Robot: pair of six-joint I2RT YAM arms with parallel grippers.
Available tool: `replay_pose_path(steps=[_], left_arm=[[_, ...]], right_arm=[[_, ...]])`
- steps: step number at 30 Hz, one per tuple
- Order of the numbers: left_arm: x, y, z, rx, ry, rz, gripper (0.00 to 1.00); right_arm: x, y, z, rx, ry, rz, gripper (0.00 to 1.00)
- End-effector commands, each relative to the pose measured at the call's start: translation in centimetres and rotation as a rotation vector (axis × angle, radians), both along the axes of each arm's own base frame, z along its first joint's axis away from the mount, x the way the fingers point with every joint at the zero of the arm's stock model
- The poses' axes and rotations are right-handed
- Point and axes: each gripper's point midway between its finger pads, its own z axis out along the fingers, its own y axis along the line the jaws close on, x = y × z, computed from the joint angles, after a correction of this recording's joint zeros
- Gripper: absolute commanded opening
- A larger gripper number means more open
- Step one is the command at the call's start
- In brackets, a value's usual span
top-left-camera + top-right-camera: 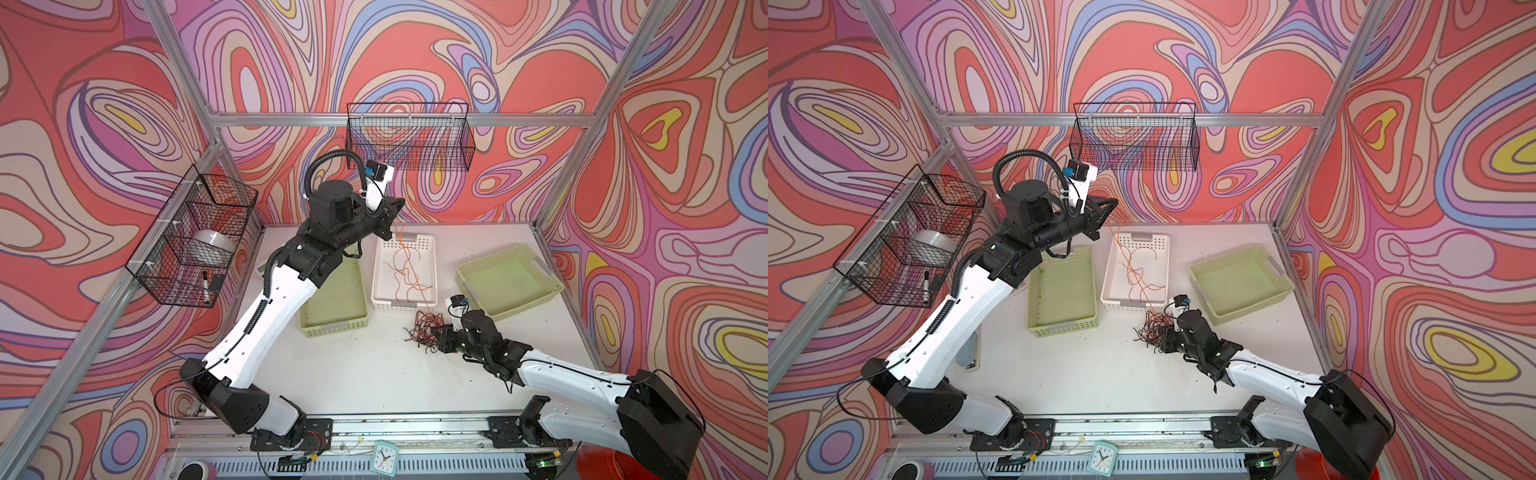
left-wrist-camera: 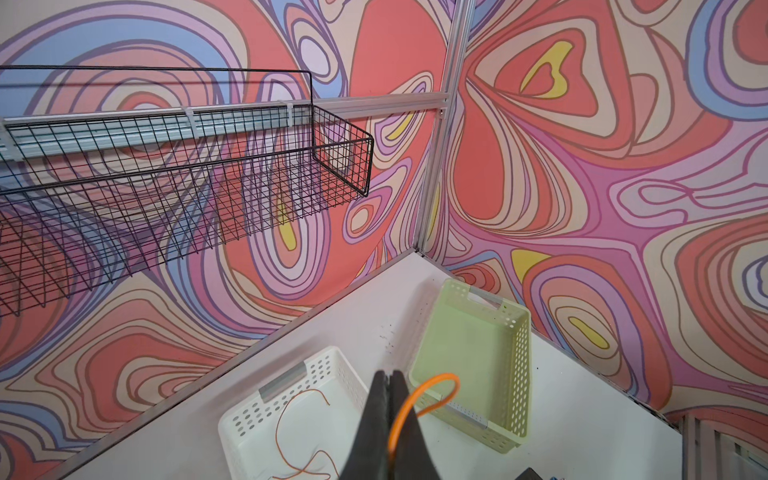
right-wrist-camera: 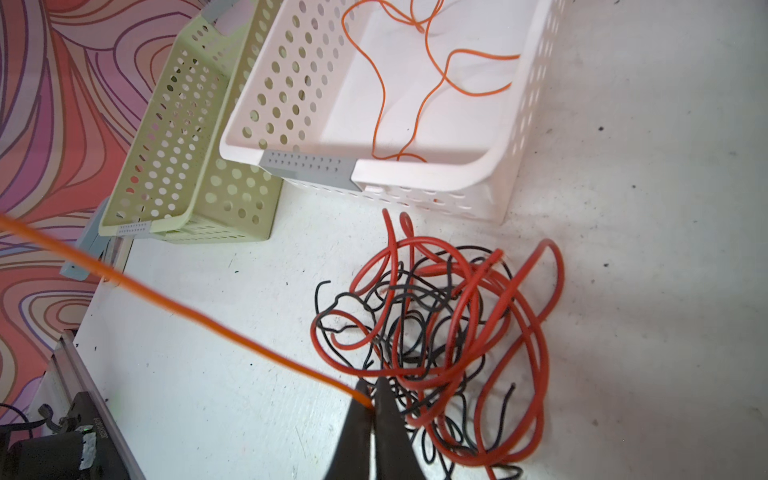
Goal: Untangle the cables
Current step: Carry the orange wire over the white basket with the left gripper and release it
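Orange cable (image 3: 199,320) | taut between left gripper (image 2: 388,375) and right gripper (image 3: 372,385) | both clamping it

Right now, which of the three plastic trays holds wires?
The white perforated plastic tray in the middle, with thin orange wires; both pale green trays hold none.

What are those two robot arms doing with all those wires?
They are untangling wires. The left gripper is up high, shut on an orange cable, and the right gripper pinches the same cable down beside the red and black tangle on the table. Some orange wires already lie in the white basket.
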Motion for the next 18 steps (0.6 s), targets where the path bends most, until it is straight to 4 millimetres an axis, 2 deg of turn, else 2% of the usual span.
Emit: replay_pose_path(steps=[1,5,6,8,14,18], left_arm=[[-0.2,0.1,3.4,-0.049,-0.06,-0.028,0.0],[0.2,-1.1,2.7,-0.054,-0.024,-0.078,0.0],[0.4,-1.3,2.2,-0.049,-0.013,-0.081,0.0],[0.9,-1.5,1.4,-0.026,-0.006,-0.077,0.0],[2.8,-2.1,-2.0,0.049,0.035,-0.066,0.0],[4.6,-2.4,-4.5,0.074,0.077,-0.062,0.0]], right_arm=[[-1.0,-1.5,-1.6,-0.07,0.051,-0.029,0.0],[-0.5,-1.7,0.7,-0.069,-0.008,-0.035,0.0],[-0.3,-2.1,1.5,-0.078,-0.027,-0.049,0.07],[-0.1,-3.0,2.7,-0.1,-0.061,-0.076,0.29],[0.2,-6.2,7.2,-0.158,-0.184,-0.188,0.72],[-0.2,-8.3,8.4,-0.204,-0.214,-0.243,0.88]])
